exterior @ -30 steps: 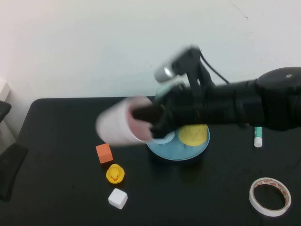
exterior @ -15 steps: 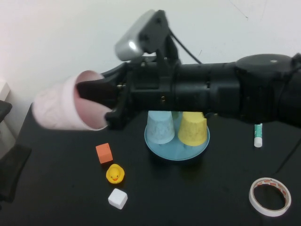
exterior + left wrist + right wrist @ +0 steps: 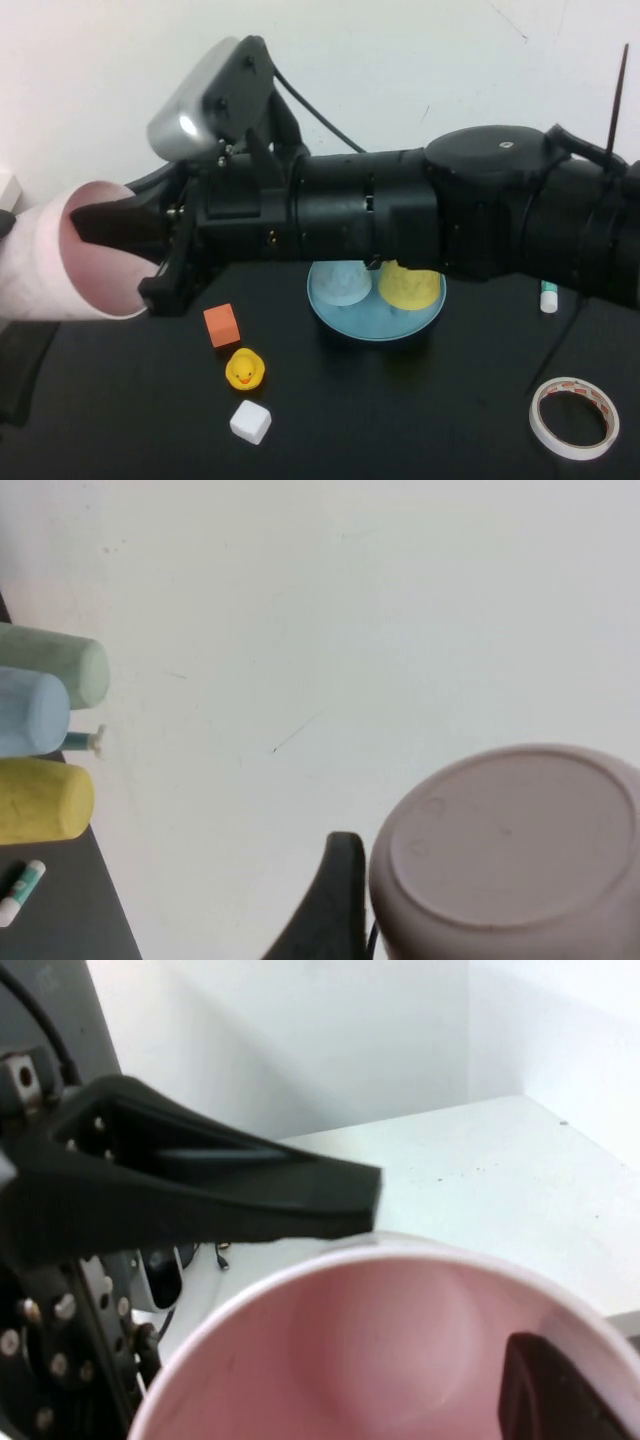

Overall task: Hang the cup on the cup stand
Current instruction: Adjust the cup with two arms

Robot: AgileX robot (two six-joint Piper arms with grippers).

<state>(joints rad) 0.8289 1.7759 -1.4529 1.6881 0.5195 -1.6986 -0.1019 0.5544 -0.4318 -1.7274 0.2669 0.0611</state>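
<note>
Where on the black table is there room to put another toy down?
Bare table lies between the white cube and the tape roll. It is crowded left of the cup stand, by the orange cube and duck, where the right gripper holds the pink cup.

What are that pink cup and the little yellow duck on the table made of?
The pink cup, pinched at its rim by the right gripper, looks like matte plastic: thin even wall, moulded base with small round marks in the left wrist view. The yellow duck looks like soft rubber or vinyl, smooth and slightly glossy, though the look alone leaves that open. The left gripper is partly in sight.
</note>
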